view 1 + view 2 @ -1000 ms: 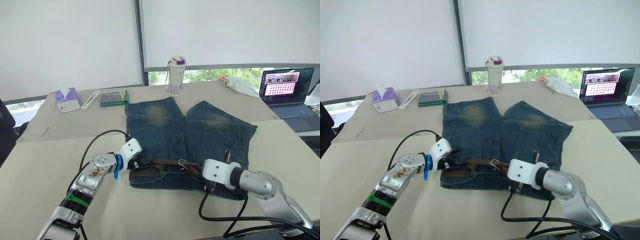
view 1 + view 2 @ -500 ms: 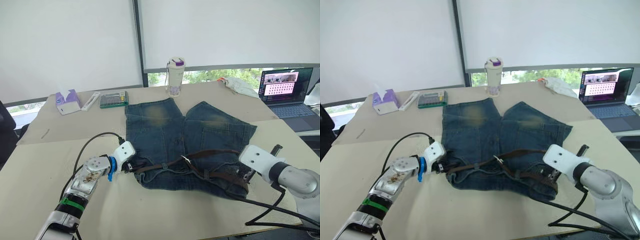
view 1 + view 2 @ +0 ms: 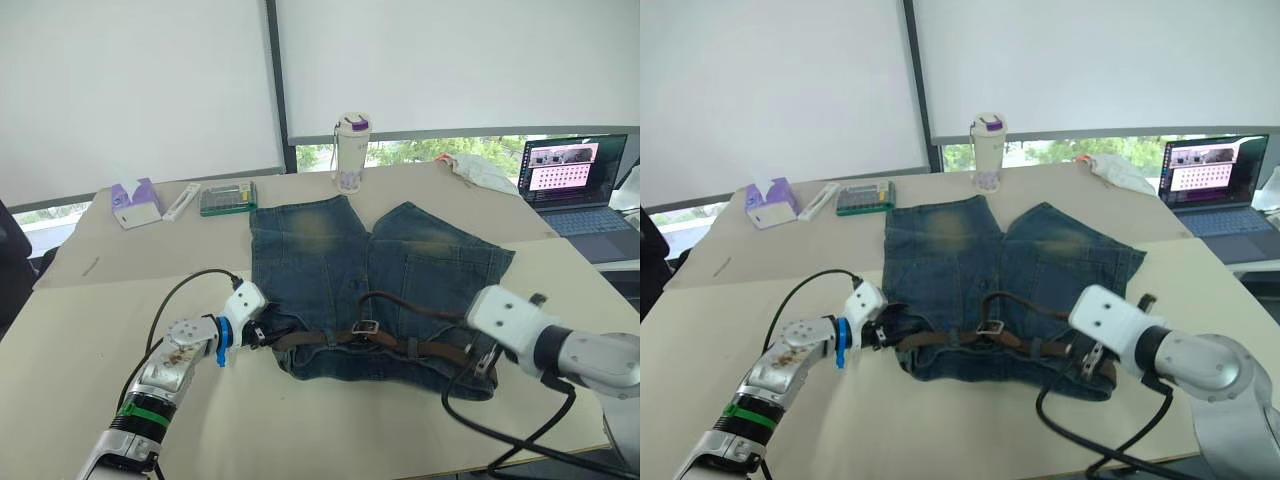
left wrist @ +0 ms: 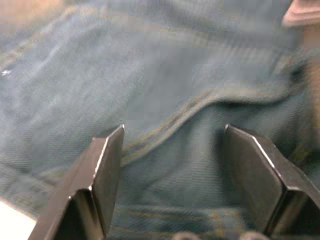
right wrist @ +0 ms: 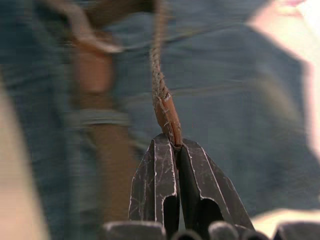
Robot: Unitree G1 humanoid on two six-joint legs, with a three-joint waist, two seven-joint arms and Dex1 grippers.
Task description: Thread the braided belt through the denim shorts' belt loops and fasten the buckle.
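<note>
We pinch the dark brown braided belt [image 5: 161, 95] tip in our right gripper [image 5: 176, 150] to feed its slack, while our left gripper [image 4: 172, 165], spread wide, moves empty above the blue denim shorts [image 3: 330, 245] near the waistband.

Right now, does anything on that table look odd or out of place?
Mostly the belt: it lies along the shorts' waistband, but its free end arcs up in a loose loop past the buckle, pinched in the right gripper.
</note>
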